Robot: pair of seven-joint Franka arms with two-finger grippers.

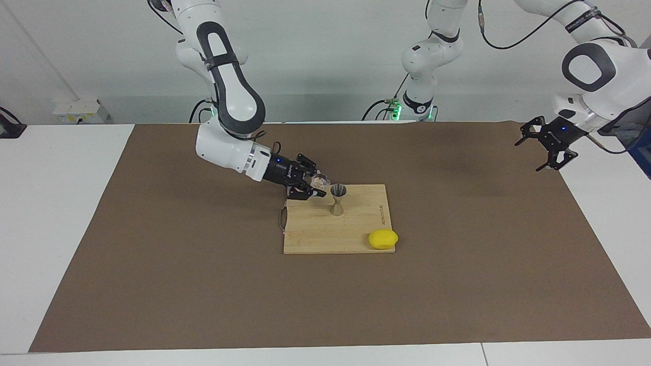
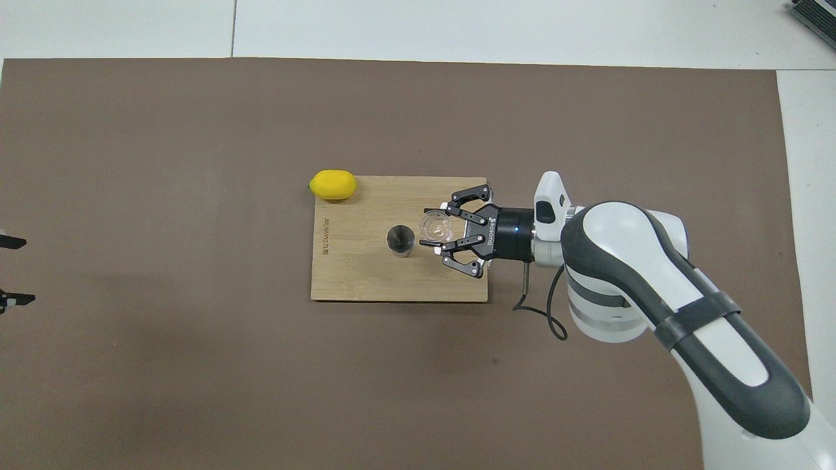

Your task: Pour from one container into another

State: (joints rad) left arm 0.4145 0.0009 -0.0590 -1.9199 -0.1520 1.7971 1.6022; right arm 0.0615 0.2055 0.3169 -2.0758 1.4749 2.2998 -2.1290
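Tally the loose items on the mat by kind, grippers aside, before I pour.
Glass cup: 1, held over the board
Steel jigger: 1, upright on the board
Wooden cutting board: 1
Yellow lemon: 1
Total: 4
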